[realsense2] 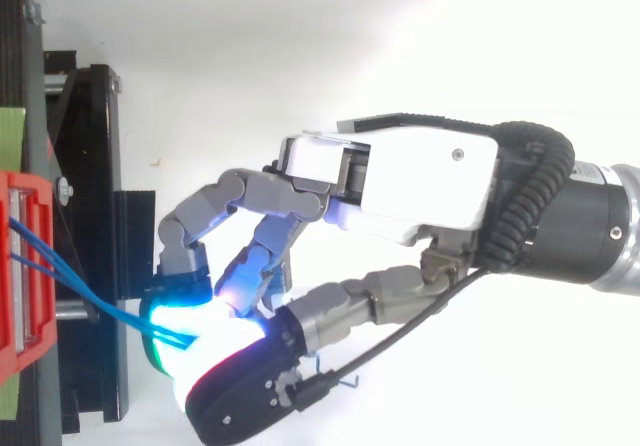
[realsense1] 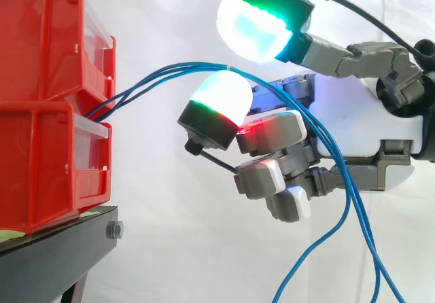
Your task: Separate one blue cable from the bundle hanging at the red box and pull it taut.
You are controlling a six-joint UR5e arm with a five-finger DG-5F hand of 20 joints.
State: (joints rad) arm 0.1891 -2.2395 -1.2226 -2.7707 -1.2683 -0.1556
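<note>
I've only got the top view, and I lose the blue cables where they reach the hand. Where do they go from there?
Observer: In the side view the blue cables arch up over the hand, then drop down its near side and out of the bottom of the picture.
Operator: Are they taut past the hand?
Observer: No. Below the hand they hang in slack curves.
Operator: And at what height do they leave the red box?
Observer: They come out of the gap between the upper red bin and the lower red bin.
</note>
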